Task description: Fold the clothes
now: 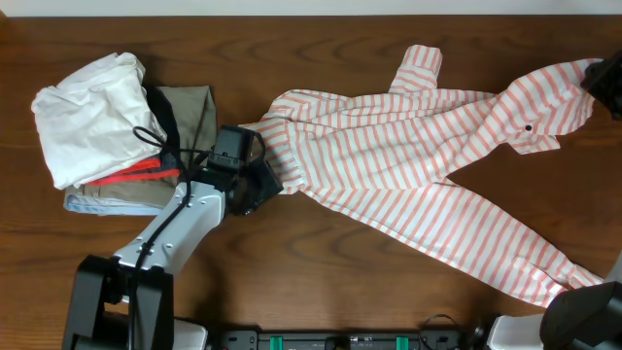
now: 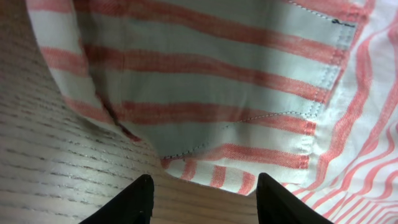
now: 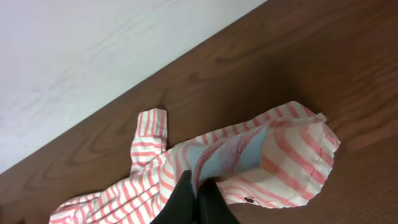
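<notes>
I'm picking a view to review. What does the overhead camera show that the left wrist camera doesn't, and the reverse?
Only overhead: the whole striped shirt spread out, the pile of other garments, and the right gripper at the shirt's far corner. Only left wrist: the left gripper open, nothing between its fingers, and the seam stitching up close. Both: the shirt on the wooden table.

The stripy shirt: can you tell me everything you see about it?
The striped shirt is thin cloth with narrow coral-pink and white stripes and a small dark button. It lies spread out and rumpled across the wooden table. The right gripper pinches its right end, holding that part up. The left gripper is open at its left edge, not holding it.
</notes>
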Motion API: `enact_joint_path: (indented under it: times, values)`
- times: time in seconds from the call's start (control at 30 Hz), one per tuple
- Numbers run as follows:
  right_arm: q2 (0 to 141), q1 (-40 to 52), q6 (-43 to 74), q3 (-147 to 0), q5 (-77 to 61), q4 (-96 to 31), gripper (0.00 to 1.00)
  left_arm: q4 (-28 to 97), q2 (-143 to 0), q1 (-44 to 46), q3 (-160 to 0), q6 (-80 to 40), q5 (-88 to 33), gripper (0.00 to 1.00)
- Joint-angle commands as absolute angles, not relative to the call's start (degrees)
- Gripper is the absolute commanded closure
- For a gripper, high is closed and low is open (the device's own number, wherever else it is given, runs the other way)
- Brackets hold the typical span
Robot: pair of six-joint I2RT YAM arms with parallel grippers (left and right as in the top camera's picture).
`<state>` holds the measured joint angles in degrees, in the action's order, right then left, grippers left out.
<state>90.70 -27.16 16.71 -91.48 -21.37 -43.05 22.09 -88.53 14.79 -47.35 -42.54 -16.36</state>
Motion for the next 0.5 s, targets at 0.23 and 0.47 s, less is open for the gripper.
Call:
enact_joint_path:
  times: [0.23,0.47]
  values:
    - [89.03,-27.49,15.62,-93.01,-21.21,-43.59,0.99,18.28,-91.61,14.59,-45.98,-50.72,-15.84,0.42]
    - [89.03,-27.49,15.62,-93.01,-21.21,-43.99,0.99,12.05,-96.14,14.59,-45.98,-51.57,-16.03,0.41]
